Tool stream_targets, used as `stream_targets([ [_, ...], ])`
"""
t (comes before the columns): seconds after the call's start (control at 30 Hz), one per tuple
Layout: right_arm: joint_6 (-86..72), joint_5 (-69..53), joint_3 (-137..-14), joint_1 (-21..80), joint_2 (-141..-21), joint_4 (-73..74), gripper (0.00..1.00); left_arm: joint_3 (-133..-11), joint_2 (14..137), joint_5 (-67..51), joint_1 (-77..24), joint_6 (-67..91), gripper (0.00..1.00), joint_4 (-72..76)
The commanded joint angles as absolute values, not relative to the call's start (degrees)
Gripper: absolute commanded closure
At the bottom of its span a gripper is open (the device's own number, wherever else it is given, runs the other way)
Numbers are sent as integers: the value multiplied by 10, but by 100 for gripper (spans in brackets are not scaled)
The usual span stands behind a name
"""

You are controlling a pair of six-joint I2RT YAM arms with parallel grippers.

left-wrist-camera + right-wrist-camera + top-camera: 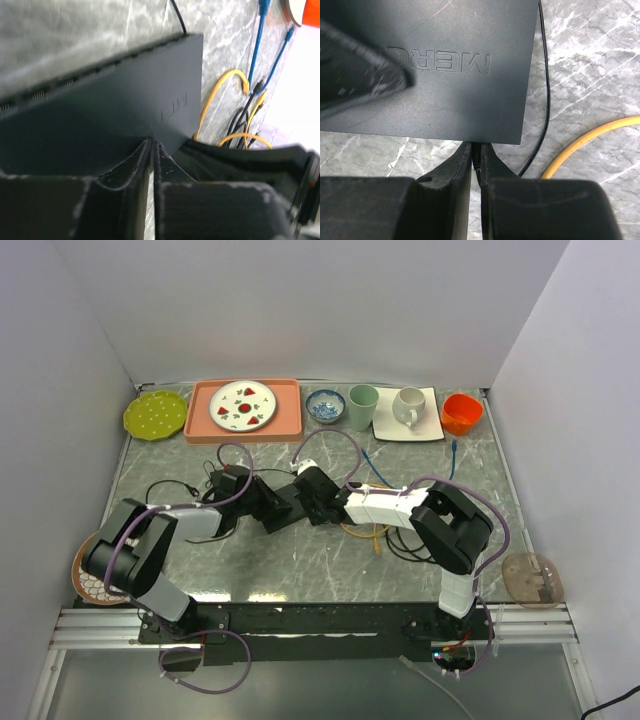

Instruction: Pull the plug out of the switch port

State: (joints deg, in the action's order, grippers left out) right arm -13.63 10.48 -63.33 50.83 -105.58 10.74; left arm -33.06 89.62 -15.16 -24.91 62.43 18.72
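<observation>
Left gripper (pixel 151 145): nearly clenched, empty, over switch (pixel 125 95) top.
Right gripper (pixel 476 150): clenched on dark plug (pixel 476 158) at switch edge.
Yellow cable (pixel 590 139): beside switch.

Two black arms on show: the left arm (pixel 140 555) carries a grey link, the right arm (pixel 450 525) white ones. Purple cables (pixel 236 446) loop off both. The black fingers (pixel 135 165) look scuffed.

The switch (pixel 470 100) runs off frame at nine and twelve o'clock; whatever sits inside the right gripper (pixel 476 150) is too dark to tell.
</observation>
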Motion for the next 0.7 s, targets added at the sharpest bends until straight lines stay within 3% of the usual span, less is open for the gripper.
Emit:
stream_targets([
  [0.0,-147,120,-633,504,-1044,87,100,-299,846,-147,-274,638,84,214],
  [0.3,-167,105,-614,504,-1034,80,100,-297,835,-102,-360,651,82,217],
  [0.67,-178,93,-598,511,-1022,76,100,-293,903,-83,-367,679,85,224],
])
